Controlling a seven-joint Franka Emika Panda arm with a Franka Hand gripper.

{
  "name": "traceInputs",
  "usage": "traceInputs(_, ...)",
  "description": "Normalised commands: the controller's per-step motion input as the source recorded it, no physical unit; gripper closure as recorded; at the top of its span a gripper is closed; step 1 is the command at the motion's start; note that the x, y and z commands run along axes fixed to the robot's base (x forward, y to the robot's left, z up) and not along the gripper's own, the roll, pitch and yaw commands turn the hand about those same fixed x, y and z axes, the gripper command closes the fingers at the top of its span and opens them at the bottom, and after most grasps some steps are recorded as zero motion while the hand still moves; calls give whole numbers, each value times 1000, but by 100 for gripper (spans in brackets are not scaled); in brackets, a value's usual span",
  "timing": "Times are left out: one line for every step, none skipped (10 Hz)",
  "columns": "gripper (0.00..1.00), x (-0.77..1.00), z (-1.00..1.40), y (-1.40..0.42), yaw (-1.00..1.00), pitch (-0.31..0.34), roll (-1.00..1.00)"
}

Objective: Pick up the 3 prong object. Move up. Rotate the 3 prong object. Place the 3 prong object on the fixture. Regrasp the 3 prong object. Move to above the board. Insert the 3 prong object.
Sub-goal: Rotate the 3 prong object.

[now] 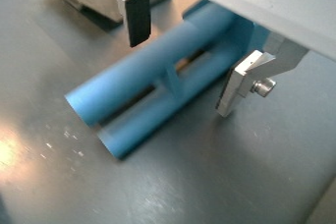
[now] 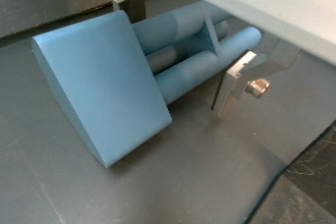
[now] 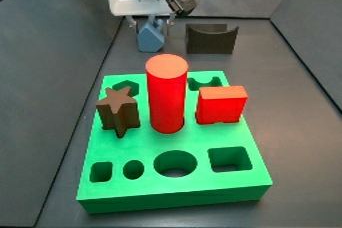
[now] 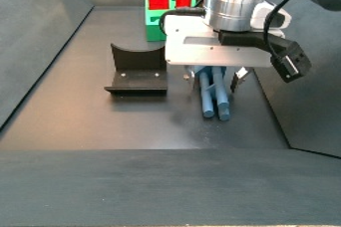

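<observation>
The 3 prong object (image 1: 144, 85) is a light-blue plastic piece lying flat on the dark floor, its prongs side by side and joined to a flat blue plate (image 2: 98, 85). My gripper (image 1: 188, 56) is down over it and open. One dark-padded finger (image 1: 137, 22) stands on one side of the prongs and the silver finger (image 1: 243, 81) on the other, with small gaps to the piece. In one side view the gripper (image 3: 151, 17) (image 4: 213, 72) covers part of the object (image 3: 151, 38) (image 4: 217, 102). The fixture (image 3: 210, 38) (image 4: 136, 69) stands beside it. The green board (image 3: 174, 187) (image 4: 156, 19) lies further off.
On the board stand a tall red cylinder (image 3: 166, 92), a red cube (image 3: 222, 104) and a brown star block (image 3: 118, 109); several cut-out holes lie along its near edge. Grey walls (image 4: 47, 52) enclose the floor on both sides.
</observation>
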Motion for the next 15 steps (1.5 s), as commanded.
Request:
traceInputs(0,-5,1000,0,0,7,-1)
traceInputs(0,-20,1000,1,-5,41,1)
traceInputs(0,-19,1000,4,-12,64,5)
traceInputs(0,-17,1000,7,-18,79,12)
traceInputs(0,-22,1000,10,-23,83,24)
traceInputs(0,-30,1000,12,-24,77,35)
traceInputs(0,-30,843,10,-22,71,45)
traceInputs(0,-31,739,10,-22,74,50)
traceInputs(0,-29,532,12,-21,77,60)
traceInputs(0,0,0,0,1000,0,0)
traceInputs(0,5,-204,-9,1000,0,1)
traceInputs(0,26,-245,-6,1000,-1,1)
traceInputs(0,49,-157,1,1000,-3,1)
traceInputs(0,43,-76,-1,1000,-3,1)
traceInputs(0,31,-39,0,1000,-4,1)
